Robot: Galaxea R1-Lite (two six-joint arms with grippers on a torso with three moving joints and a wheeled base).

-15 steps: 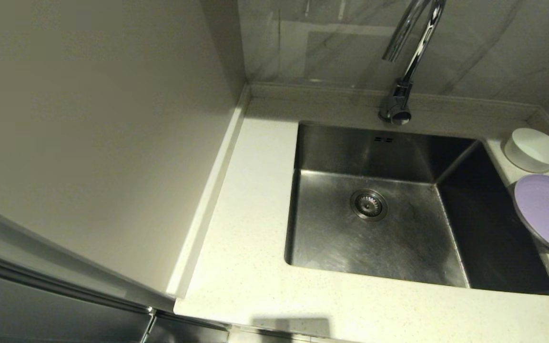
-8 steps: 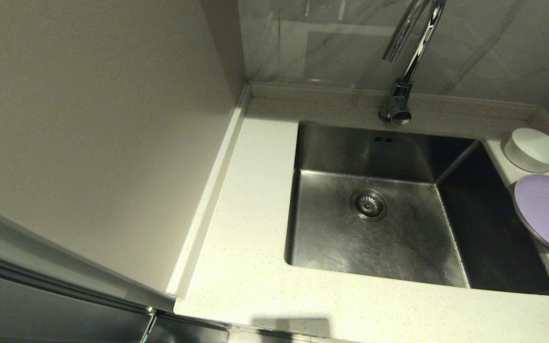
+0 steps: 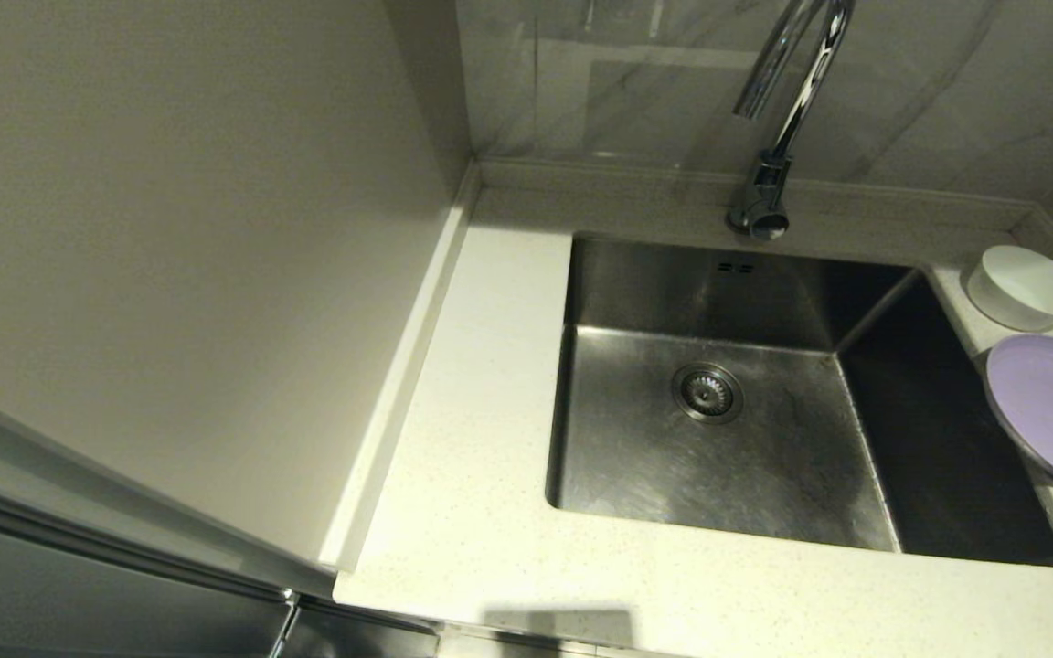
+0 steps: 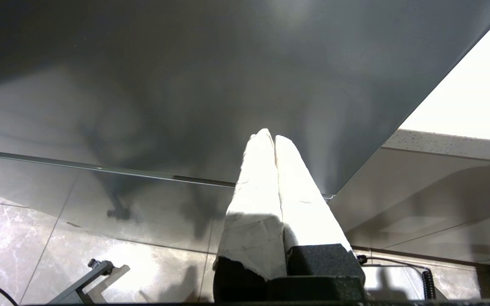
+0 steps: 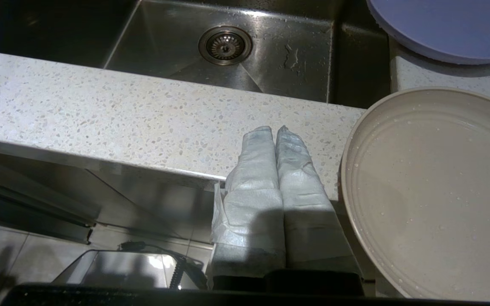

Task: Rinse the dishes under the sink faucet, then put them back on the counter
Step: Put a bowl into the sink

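Both sets of jaws are pressed together and hold nothing. The right gripper (image 5: 275, 129) hangs low at the front edge of the surface (image 3: 490, 548), just beside the beige plate (image 5: 432, 191), whose face carries water drops. The left gripper (image 4: 270, 136) is parked down by a dark cabinet front, away from the work.

All three dishes sit on the strip to the right of the sink (image 3: 709, 457): the white bowl (image 3: 1025, 286) at the back, the lilac plate (image 3: 1052, 411) in the middle with its rim overhanging the basin, the beige one nearest. The basin is bare apart from scattered drops, and no water runs from the faucet (image 3: 769, 196).

Judging by the wet plate, rinsing looks largely done; whether every piece is rinsed I cannot tell. Any next pick needs the right jaws parted and lifted above the rim. That strip is narrow and hemmed by a raised edge; the left side offers open room.
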